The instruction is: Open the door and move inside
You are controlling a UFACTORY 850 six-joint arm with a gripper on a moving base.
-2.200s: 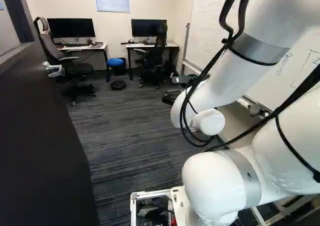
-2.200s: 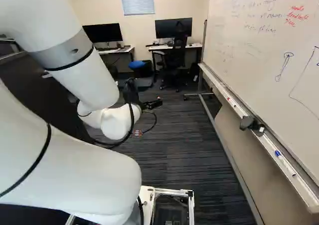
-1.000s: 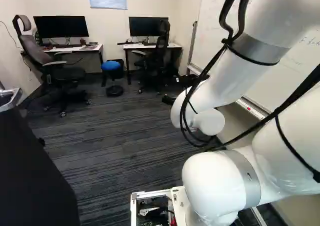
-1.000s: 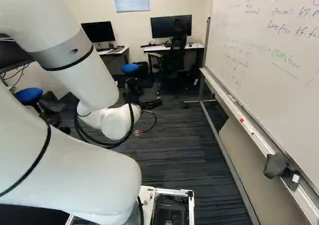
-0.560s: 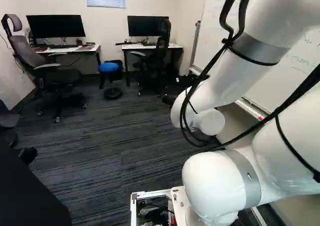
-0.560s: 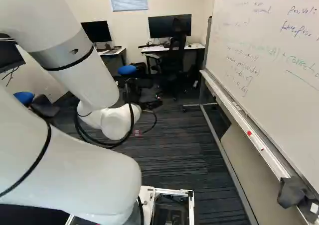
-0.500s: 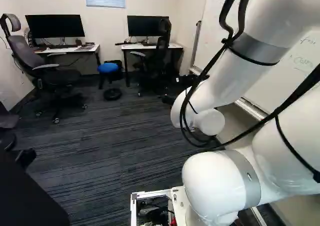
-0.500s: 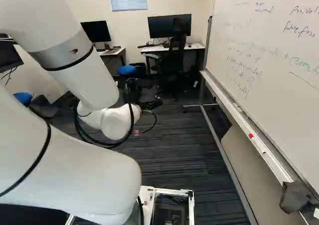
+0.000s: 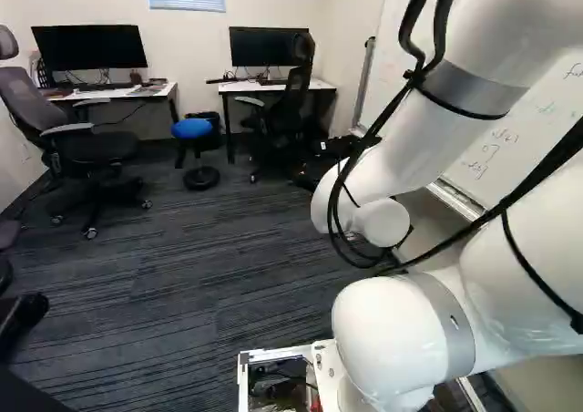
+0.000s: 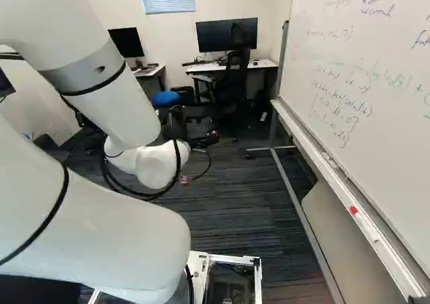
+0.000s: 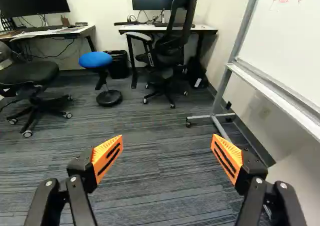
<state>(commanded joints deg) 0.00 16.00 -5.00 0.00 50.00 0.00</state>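
Observation:
In the right base view my gripper (image 10: 203, 141) hangs over the carpet beyond the white wrist, small and dark. Seen from the wrist, the gripper (image 11: 166, 145) is open, its orange pads wide apart with only carpet behind the gap. Of the dark door, what seems to be a last piece (image 9: 25, 396) shows at the lower left corner of the left base view, beside the base and well away from the gripper. Its handle is out of sight.
A whiteboard (image 10: 363, 68) on a wheeled stand (image 11: 220, 117) runs along the right. Ahead are an office chair (image 9: 82, 148), a blue stool (image 11: 96, 60), two desks with monitors, and a black chair (image 11: 170, 46). Dark chair parts (image 9: 20, 319) lie near left.
The base has moved forward into the room: desks and chairs look nearer, and the door, with its handle, has slid back out past the left. The arm keeps its pose.

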